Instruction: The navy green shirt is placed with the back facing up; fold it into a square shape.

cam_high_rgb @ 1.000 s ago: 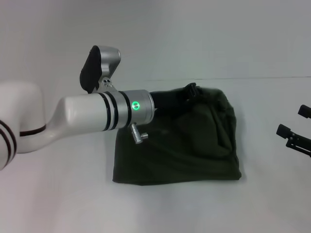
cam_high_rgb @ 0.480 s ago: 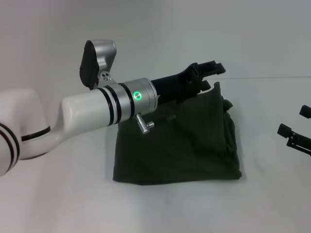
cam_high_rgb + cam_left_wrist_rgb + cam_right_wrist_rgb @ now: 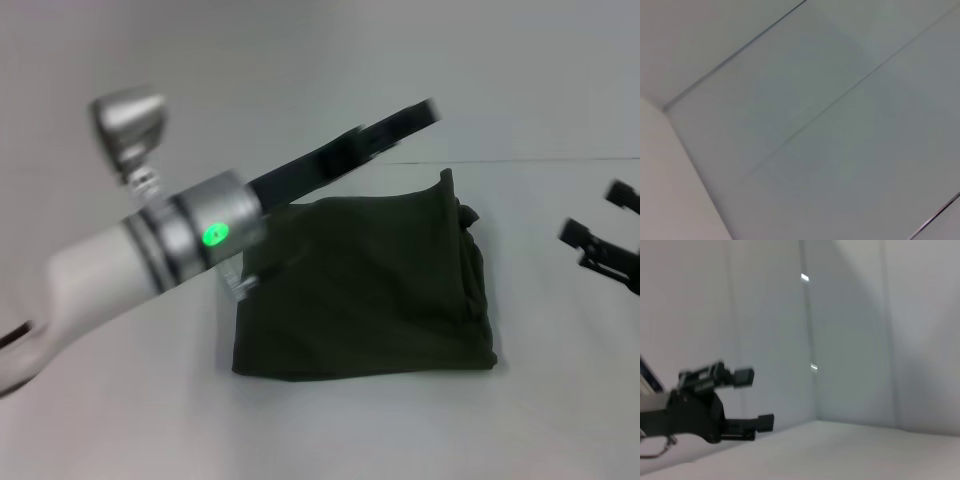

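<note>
The navy green shirt (image 3: pixel 370 290) lies on the white table as a folded, roughly square bundle, plain side up, with a bunched ridge along its right side. My left gripper (image 3: pixel 415 115) is raised above the shirt's far edge and blurred by motion, touching no fabric. The right wrist view shows this left gripper (image 3: pixel 755 399) from the side, its fingers apart and empty. My right gripper (image 3: pixel 596 212) hangs open at the right edge, apart from the shirt. The left wrist view shows only pale wall panels.
The white table (image 3: pixel 380 430) spreads around the shirt. Its far edge meets a pale wall (image 3: pixel 520 160). The left forearm (image 3: pixel 150 260) crosses above the table's left half.
The left gripper has let go of the shirt's far edge and lifted up and back. The left arm has swung upward and leftward. The shirt stays folded. The right gripper shifted slightly.
</note>
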### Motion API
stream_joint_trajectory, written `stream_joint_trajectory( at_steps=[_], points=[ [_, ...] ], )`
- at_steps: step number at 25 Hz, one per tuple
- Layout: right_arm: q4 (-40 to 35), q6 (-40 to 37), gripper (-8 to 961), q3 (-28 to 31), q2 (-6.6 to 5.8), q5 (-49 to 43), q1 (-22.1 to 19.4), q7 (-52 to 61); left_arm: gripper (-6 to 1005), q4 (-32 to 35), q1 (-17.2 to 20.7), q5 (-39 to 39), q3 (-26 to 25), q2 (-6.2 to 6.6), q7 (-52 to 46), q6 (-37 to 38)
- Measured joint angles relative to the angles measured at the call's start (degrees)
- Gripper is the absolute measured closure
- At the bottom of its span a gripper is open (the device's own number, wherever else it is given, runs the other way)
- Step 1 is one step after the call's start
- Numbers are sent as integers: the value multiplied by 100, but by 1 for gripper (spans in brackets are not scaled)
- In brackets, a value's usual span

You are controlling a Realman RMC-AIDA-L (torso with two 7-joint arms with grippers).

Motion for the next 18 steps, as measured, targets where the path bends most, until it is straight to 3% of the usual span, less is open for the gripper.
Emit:
stream_joint_trajectory(
  at_steps=[2,4,9,15,18],
  points=[
    [2,-108,11,-113,-24,-42,232,78,102,143,324,-98,-7,12,332,261],
    [7,-36,11,-326,-16,-163,489,137,104,403,717,-196,-17,20,596,545],
    [30,551,11,-1043,118,-543,1150,230,107,830,1371,-238,-200,40,663,901],
    [168,1698,11,-1753,306,-656,1650,327,108,898,1735,-204,-385,47,806,1030],
    [283,2292,11,-2068,332,-661,1734,365,108,902,1803,-204,-411,41,862,1038]
  ],
)
